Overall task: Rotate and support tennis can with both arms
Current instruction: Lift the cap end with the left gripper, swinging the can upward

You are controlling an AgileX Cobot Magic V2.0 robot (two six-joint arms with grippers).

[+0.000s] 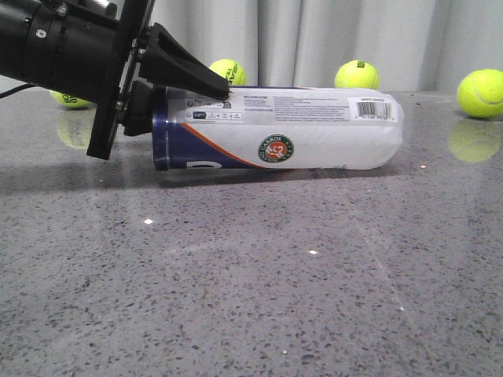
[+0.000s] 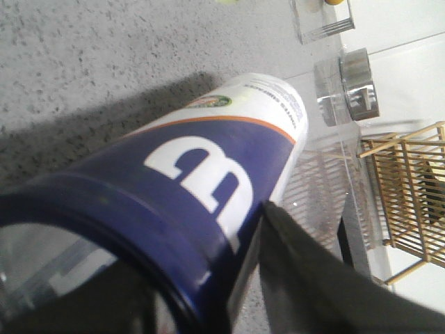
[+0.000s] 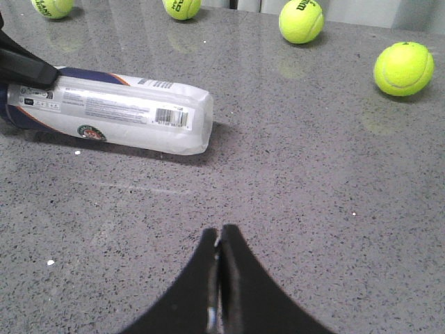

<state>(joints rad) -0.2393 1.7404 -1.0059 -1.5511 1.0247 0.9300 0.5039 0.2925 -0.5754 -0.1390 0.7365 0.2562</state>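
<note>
The tennis can (image 1: 314, 126) lies on its side on the grey table (image 1: 251, 283), navy band to the left, barcode end to the right, round logo facing the camera. My left gripper (image 1: 196, 110) is closed on the navy end; one black finger (image 1: 185, 72) lies along the can's upper side, the other reaches into the can's open end. In the left wrist view the can (image 2: 208, 174) fills the frame with one finger (image 2: 299, 278) against its side. My right gripper (image 3: 220, 233) is shut and empty, above bare table, well off the can's barcode end (image 3: 174, 118). It is out of the front view.
Several yellow-green tennis balls lie behind the can: (image 1: 227, 72), (image 1: 356, 75), (image 1: 480, 93), and one far left (image 1: 69, 99). A grey curtain hangs behind them. The left wrist view shows a clear box with a metal tin (image 2: 358, 83) and a wooden rack (image 2: 410, 195) past the table edge.
</note>
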